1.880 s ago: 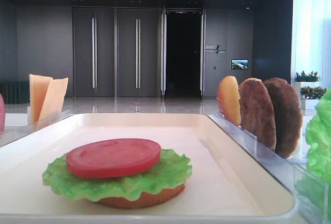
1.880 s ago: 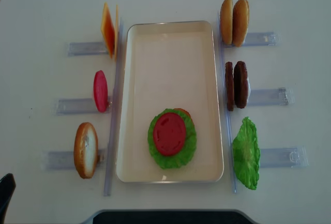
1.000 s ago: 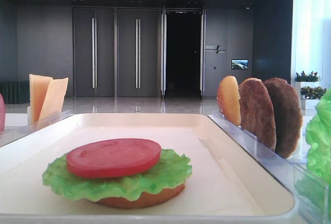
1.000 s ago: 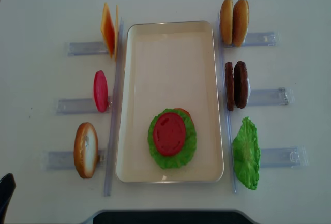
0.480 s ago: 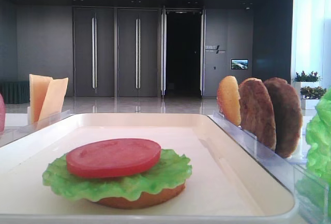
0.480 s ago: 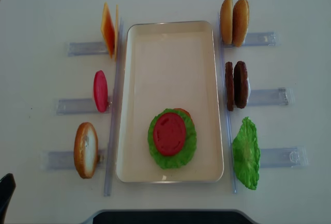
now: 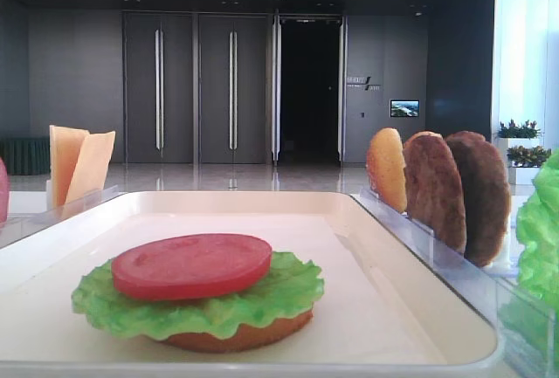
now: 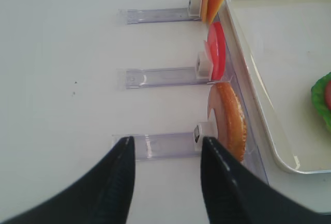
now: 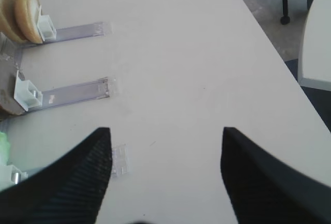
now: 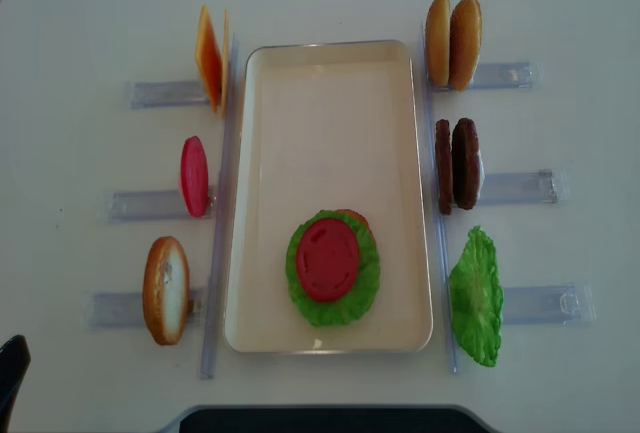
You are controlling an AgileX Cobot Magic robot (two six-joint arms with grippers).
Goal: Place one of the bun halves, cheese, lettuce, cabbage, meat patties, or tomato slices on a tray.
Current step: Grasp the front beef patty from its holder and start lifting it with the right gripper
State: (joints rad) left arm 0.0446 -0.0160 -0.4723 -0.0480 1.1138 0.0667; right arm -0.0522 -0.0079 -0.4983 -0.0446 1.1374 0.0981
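Observation:
On the cream tray (image 10: 330,93) lies a stack: a tomato slice (image 10: 328,258) on lettuce (image 10: 368,275) on a bun half (image 7: 236,336). Left of the tray stand cheese (image 10: 210,58), another tomato slice (image 10: 194,176) and a bun half (image 10: 166,290). To its right stand two bun halves (image 10: 452,41), two meat patties (image 10: 457,164) and a lettuce leaf (image 10: 476,298). Cabbage is out of view. My left gripper (image 8: 166,144) hangs open and empty over the table, well above and away from the left bun half (image 8: 230,120). My right gripper (image 9: 165,131) is open and empty over bare table, right of the racks.
Clear plastic racks (image 10: 520,188) hold the upright pieces on both sides of the tray. The white table's right edge (image 9: 269,38) runs past the right gripper, with chair legs (image 9: 283,6) and floor beyond it. A dark part of the left arm (image 10: 10,378) shows at the bottom-left corner.

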